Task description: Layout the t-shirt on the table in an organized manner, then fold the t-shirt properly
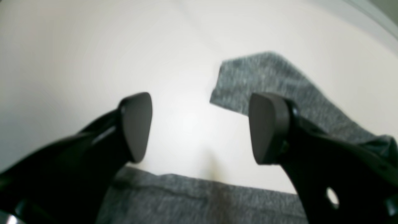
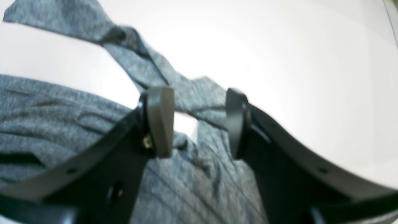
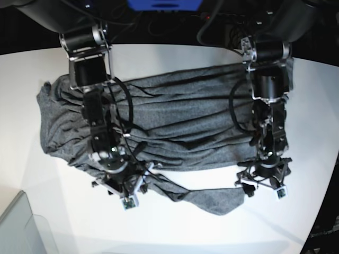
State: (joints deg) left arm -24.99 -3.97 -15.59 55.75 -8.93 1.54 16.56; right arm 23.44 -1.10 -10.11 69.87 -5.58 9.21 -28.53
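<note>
The dark heather-grey t-shirt (image 3: 175,121) lies spread and wrinkled across the white table (image 3: 47,190), with a narrow strip trailing toward the near edge (image 3: 212,200). My left gripper (image 1: 200,127) is open over bare table, with a flap of the shirt (image 1: 264,74) beyond its right finger and a shirt edge (image 1: 202,199) under it. In the base view the left gripper (image 3: 263,181) hangs by the shirt's right end. My right gripper (image 2: 198,123) is open, its fingers (image 2: 160,121) apart well above bunched cloth (image 2: 62,118). In the base view the right gripper (image 3: 121,182) sits over the shirt's near edge.
A translucent grey bin corner (image 3: 21,227) stands at the near left of the table. The table's curved edge (image 3: 318,211) runs close to the left arm. Dark equipment and cables (image 3: 169,16) fill the far side behind both arm bases.
</note>
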